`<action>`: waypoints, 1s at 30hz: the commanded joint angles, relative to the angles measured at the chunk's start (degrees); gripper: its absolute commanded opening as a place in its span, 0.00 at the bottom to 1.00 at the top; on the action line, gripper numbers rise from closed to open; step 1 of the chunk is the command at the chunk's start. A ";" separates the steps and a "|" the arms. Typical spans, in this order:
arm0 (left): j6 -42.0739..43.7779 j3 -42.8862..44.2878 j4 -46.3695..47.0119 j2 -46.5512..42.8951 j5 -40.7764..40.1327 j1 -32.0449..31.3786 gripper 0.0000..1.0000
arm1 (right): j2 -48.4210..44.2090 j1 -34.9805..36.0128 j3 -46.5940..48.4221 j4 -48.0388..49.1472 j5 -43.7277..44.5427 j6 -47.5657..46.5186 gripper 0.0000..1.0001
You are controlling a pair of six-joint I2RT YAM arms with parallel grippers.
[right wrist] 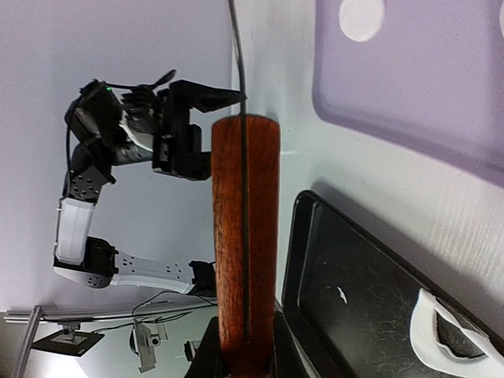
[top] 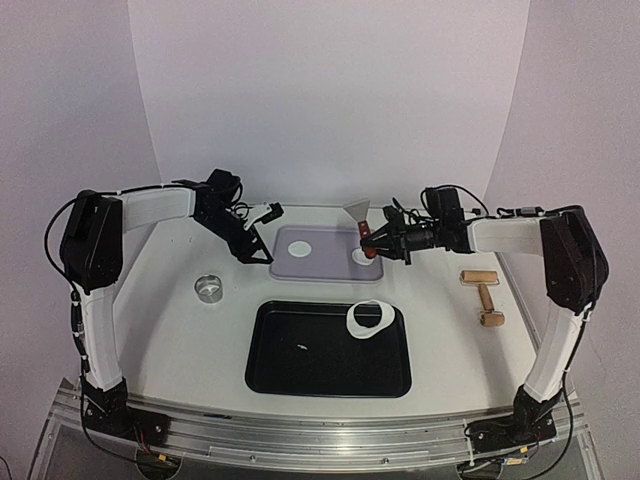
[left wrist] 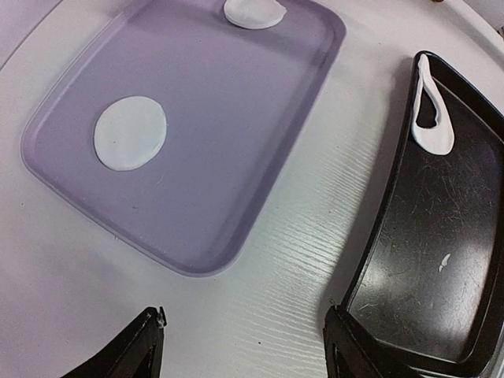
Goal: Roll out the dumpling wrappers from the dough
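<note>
A: Overhead view, clock set on the purple tray [top: 320, 262]. Where are the wrappers?

B: There are two. First wrapper [top: 300, 246] lies flat inside the tray, a little toward 9 o'clock. It is round and white, and nothing touches it. The left wrist camera shows it [left wrist: 130, 132] well inside the rim. Second wrapper [top: 360, 257] sits at the 3 o'clock edge. From the left wrist it [left wrist: 254, 12] seems to lap onto the rim.

A: Left claw?

B: Left claw [top: 272, 235] hangs over the tray's 9 o'clock edge, off the bench [top: 170, 330]. Its fingers are spread wide and hold nothing. Both tips [left wrist: 135, 346] show low in its own camera, with bare bench between them.

A: Right claw?

B: Right claw [top: 378, 240] is clamped on the reddish wooden handle of a scraper [top: 357, 209]. It is at the tray's 3 o'clock, just beside the second wrapper. The right wrist view shows the handle [right wrist: 244, 236] seated between the fingers, the blade seen edge-on. Whether the tool touches the wrapper, I cannot tell.

A: The rest of the bench?

B: Black tray [top: 330, 375] at 6 o'clock. A dough ring [top: 368, 318] with a hole is draped on its 1 o'clock corner. Steel ring [top: 209, 288] at 8 o'clock. Wooden rolling pin [top: 484, 297] at 4 o'clock, well apart from both trays.
</note>
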 commanded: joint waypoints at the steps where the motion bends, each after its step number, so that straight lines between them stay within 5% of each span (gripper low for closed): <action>1: -0.33 0.99 0.86 -2.82 -0.35 0.08 0.69 | -2.44 -0.02 1.51 13.51 -1.31 6.68 0.00; 6: 0.00 0.92 0.71 -2.99 -0.38 0.06 0.69 | -4.67 -0.21 1.48 11.04 1.43 4.24 0.00; 9: 0.10 0.96 0.60 -3.05 -0.56 0.10 0.69 | -6.79 -0.54 9.28 -17.25 12.02 -11.49 0.00; 14: -0.43 1.24 0.66 -3.39 -0.06 0.06 0.69 | -3.38 -0.48 30.67 -62.99 53.32 -32.21 0.00; 18: -0.95 0.99 0.85 -3.68 -0.04 0.08 0.69 | 3.50 -0.16 36.28 -85.87 88.19 -41.28 0.00; 23: -1.18 0.61 0.78 -3.38 -0.05 0.07 0.69 | 8.48 -0.16 27.71 -95.14 110.44 -44.78 0.00; 30: -1.43 0.85 0.05 -3.06 0.25 0.08 0.69 | 11.27 2.44 25.53 -96.25 113.18 -43.24 0.00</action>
